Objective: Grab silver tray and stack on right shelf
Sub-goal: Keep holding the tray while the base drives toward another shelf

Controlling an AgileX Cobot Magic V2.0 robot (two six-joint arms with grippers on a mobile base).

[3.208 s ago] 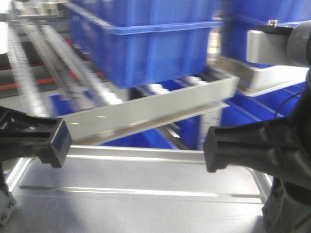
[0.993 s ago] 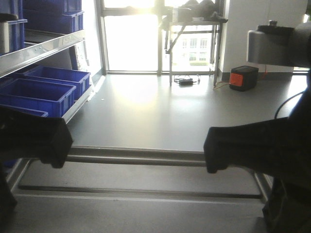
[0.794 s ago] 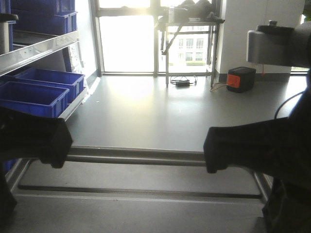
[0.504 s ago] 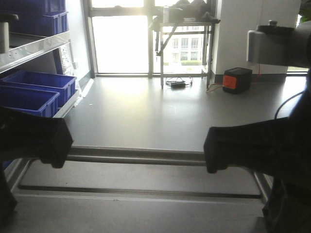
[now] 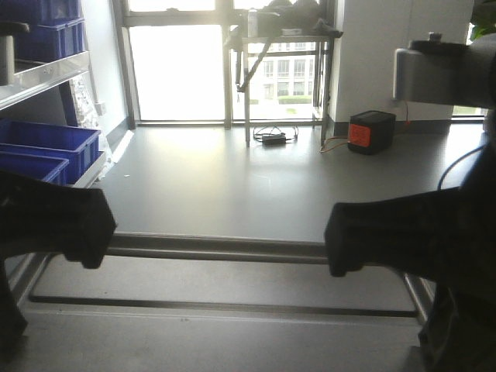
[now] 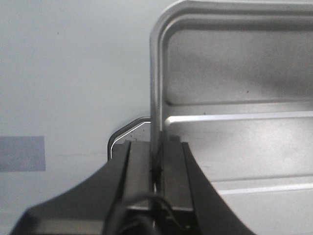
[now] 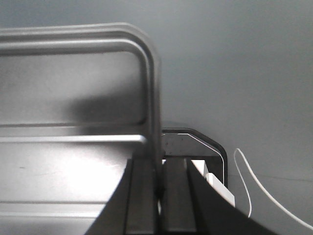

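Silver tray [image 5: 225, 310] rides level above a grey floor [image 5: 232, 186], with the left gripper [image 6: 156, 147] and right gripper [image 7: 159, 169] at its opposite short ends. Each pair of fingers [image 6: 139, 171] is pinched narrow on the tray's raised rim, one finger inside it and one outside. Beyond the tray's far left corner, blue crates [image 5: 43, 143] sit on a steel rack [image 5: 39, 77]. Beyond its far right side, an orange-and-black box [image 5: 370, 130] stands on the floor near bright windows [image 5: 178, 70].
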